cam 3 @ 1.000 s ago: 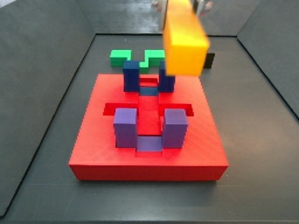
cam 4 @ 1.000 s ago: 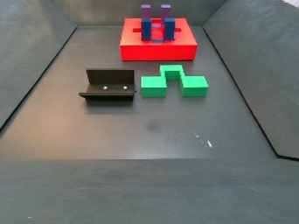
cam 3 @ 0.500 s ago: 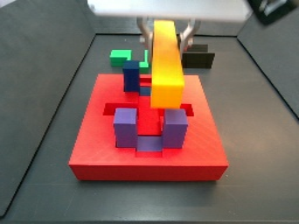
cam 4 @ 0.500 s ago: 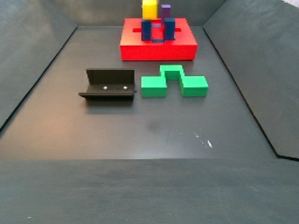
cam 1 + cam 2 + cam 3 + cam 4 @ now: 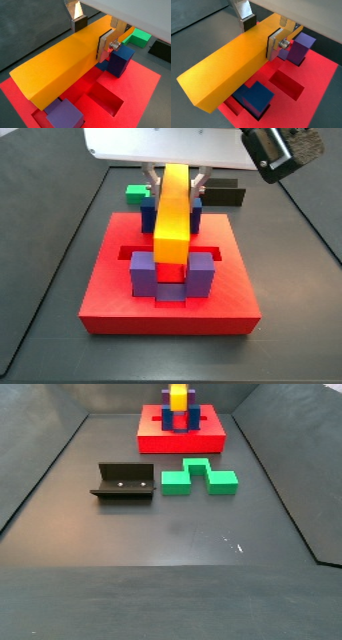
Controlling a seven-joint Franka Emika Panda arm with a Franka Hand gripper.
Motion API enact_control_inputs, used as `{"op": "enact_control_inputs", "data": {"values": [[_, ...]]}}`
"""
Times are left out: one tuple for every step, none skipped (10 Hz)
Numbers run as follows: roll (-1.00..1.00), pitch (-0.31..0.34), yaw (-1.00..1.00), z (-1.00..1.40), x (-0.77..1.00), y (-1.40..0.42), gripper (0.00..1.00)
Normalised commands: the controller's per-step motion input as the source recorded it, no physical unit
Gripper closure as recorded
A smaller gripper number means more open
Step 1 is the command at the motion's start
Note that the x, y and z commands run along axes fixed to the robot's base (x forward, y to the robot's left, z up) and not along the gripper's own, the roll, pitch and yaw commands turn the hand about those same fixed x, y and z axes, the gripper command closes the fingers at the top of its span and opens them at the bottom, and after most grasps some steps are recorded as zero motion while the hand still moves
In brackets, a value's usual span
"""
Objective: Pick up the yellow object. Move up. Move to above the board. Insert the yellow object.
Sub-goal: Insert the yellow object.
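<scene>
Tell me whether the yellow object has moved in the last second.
Yes. Held in the gripper, the yellow object has shifted from the board's back right corner to over its middle, lower but still above the purple blocks.

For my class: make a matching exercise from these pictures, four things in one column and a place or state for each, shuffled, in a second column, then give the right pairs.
Things:
1. yellow object
2. green block
3. fixture
4. board

Places or states:
A. carries upright blue and purple blocks
B. on the floor, beside the fixture
C. dark bracket on the floor
D. held in the gripper above the board

Pairs: 1-D, 2-B, 3-C, 4-A
</scene>
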Motion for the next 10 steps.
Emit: {"op": "enact_control_inputs", "data": {"values": [[0.00,-0.081,0.15,-0.17,0.00,-0.15,1.00],[0.03,0.000,0.32,-0.13,0.19,-0.11,1.00],[0.04,0.000,0.33,-0.13,0.18,-0.07,1.00],[0.02,0.000,0.28,-0.13,0.08,-0.03,1.00],[0.02,0.000,0.20,-0.09,0.00,-0.06,1.00],[0.04,0.000,0.13,-0.09,0.00,-0.06,1.00],[0.00,0.000,0.00,0.00,-0.05,-0.02,1.00],[0.00,0.000,0.00,0.00,-0.09,-0.03,1.00],[0.00,0.000,0.00,0.00,-0.11,-0.04,1.00],[0.00,0.000,-0.01,0.00,-0.20,-0.01,1.00]]}}
